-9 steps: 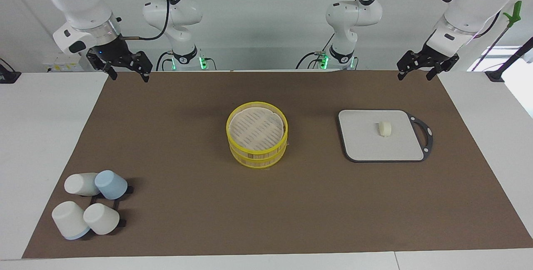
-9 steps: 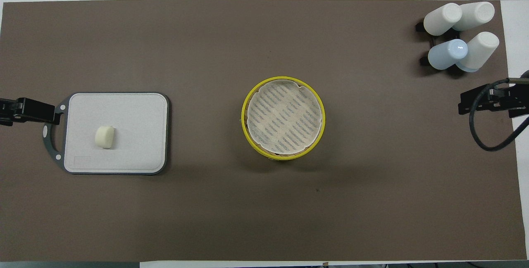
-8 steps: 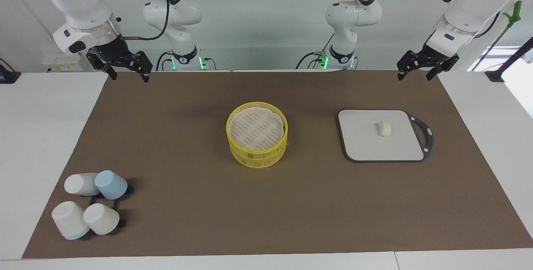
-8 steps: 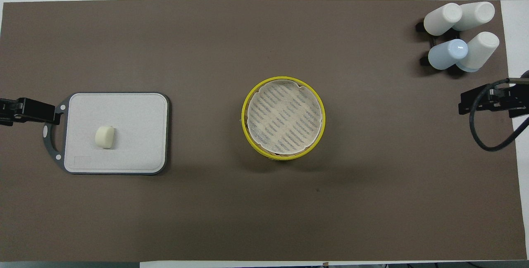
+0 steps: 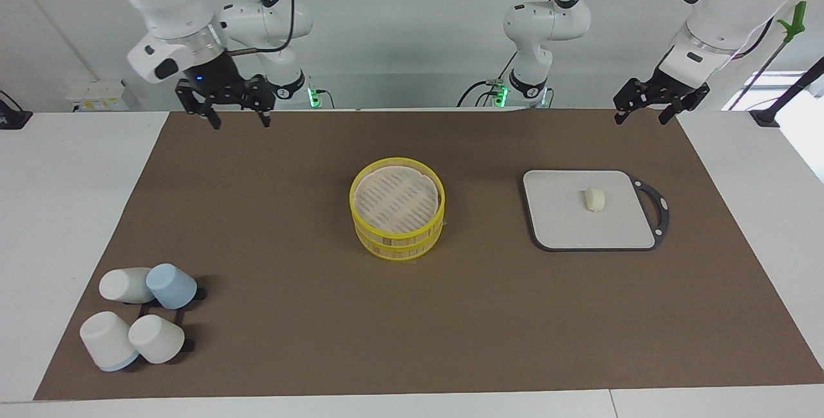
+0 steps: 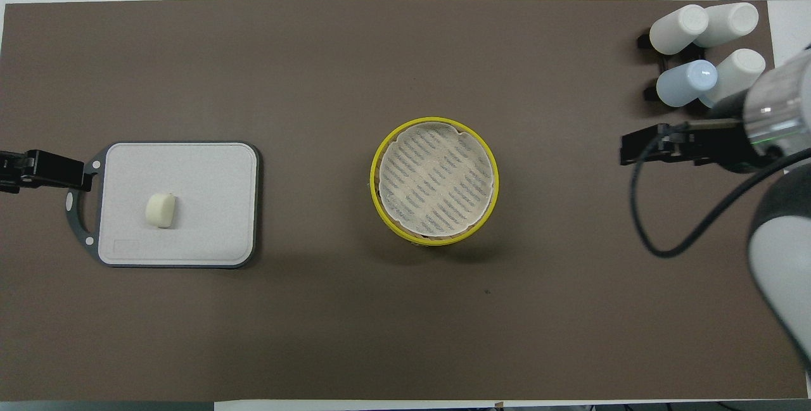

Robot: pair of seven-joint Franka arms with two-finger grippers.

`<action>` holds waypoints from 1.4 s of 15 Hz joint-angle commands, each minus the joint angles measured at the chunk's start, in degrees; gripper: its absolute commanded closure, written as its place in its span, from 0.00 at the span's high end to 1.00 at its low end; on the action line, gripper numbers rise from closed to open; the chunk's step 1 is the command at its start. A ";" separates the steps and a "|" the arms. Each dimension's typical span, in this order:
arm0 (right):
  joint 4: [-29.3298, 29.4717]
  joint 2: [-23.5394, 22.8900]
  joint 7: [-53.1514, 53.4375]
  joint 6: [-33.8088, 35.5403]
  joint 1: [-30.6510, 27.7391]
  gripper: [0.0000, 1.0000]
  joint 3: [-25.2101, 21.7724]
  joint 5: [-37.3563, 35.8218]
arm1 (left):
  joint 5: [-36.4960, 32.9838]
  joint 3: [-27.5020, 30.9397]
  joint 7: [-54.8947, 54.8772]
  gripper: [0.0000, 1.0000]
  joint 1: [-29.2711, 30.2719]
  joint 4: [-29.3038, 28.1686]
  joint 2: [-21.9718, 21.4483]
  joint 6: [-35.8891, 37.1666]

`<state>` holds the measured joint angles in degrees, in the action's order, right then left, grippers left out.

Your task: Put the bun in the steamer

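Note:
The bun (image 5: 595, 199) (image 6: 161, 209), a small pale cream lump, lies on the grey board (image 5: 560, 225) (image 6: 209, 233) toward the left arm's end of the table. The steamer (image 5: 396, 241) (image 6: 375, 184), round with yellow rims and a pale slatted top, stands mid-table. My left gripper (image 5: 640, 120) (image 6: 44, 170) hangs open and empty, raised over the mat by the board's handle. My right gripper (image 5: 240, 125) (image 6: 659, 148) hangs open and empty over the brown mat, toward the right arm's end.
Several white and blue cups (image 5: 170, 285) (image 6: 686, 82) lie on a black rack toward the right arm's end, farther from the robots than the steamer. A brown mat (image 5: 290, 315) covers the table's middle, with white tabletop around it.
The right arm has swung its gripper along the table toward the middle and turned it. The left arm, bun and steamer have not moved.

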<state>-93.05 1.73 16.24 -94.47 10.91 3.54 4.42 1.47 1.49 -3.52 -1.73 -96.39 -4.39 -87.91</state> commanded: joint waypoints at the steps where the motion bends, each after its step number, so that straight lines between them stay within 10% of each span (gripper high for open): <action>1: 3.81 -7.14 11.08 -3.44 9.90 1.00 1.11 0.24 | -0.06 0.27 -0.17 1.00 0.06 -0.29 -0.62 -0.07; 4: 11.21 -19.28 21.51 -8.94 19.74 1.00 1.11 -4.13 | -0.06 0.27 -0.25 1.00 0.06 -2.30 -1.41 -1.29; 9: 1.92 -21.77 23.31 -24.43 23.18 1.00 1.20 -6.44 | -0.06 0.62 -6.57 1.00 2.33 -24.42 -7.29 -20.76; 12: 0.94 -24.14 23.57 -26.63 24.86 1.00 1.20 -6.71 | 0.02 0.62 -10.01 1.00 3.22 -32.09 -3.46 -32.55; 15: 0.06 -24.67 23.49 -27.08 26.18 0.70 1.20 -7.50 | -0.06 0.62 -10.19 1.00 3.05 -36.67 1.56 -44.95; 21: -3.71 -24.06 23.05 -30.77 26.10 0.56 1.29 -7.50 | 0.02 0.62 -15.90 0.91 2.96 -37.73 5.80 -50.08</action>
<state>-93.85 -23.39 39.46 -122.59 37.13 4.87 -2.27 1.41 2.15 -17.94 1.14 -133.11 2.02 -136.63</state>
